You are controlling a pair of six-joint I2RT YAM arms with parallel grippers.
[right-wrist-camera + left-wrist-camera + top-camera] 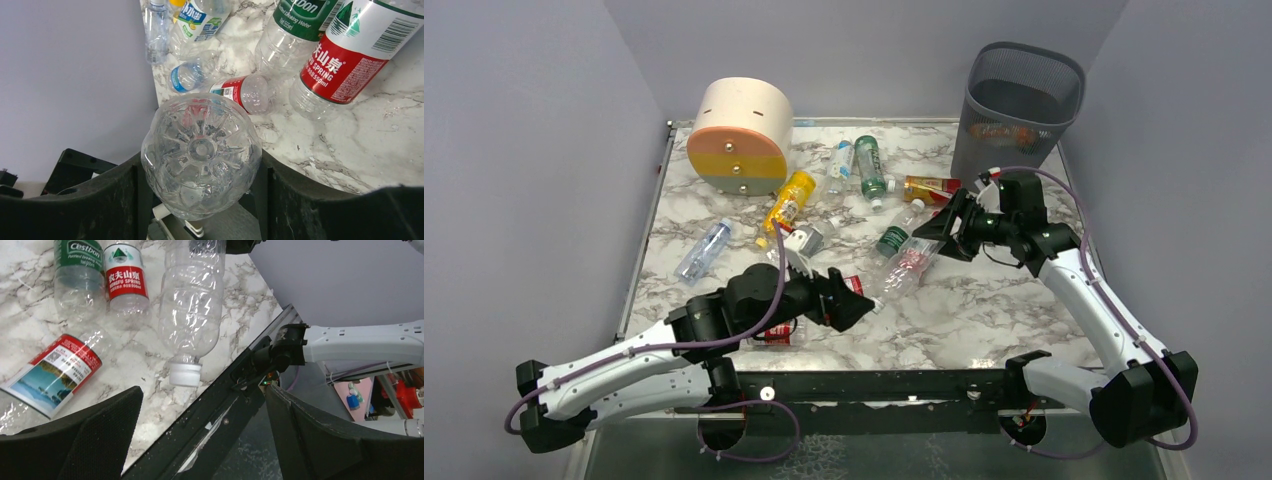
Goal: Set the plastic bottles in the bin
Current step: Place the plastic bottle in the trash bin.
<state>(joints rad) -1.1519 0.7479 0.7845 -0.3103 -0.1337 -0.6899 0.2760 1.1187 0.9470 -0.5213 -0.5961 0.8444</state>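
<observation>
Right hand (951,228) clasps clear, petal-based bottle (201,155).

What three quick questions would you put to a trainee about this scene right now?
1. True or false: the left gripper holds a bottle.
2. The right gripper is shut on: A) a clear bottle, B) an orange bottle, C) nothing.
3. Fill in: the bin stands upright at the table's far ___ corner.
Key: 1 false; 2 A; 3 right.
</observation>
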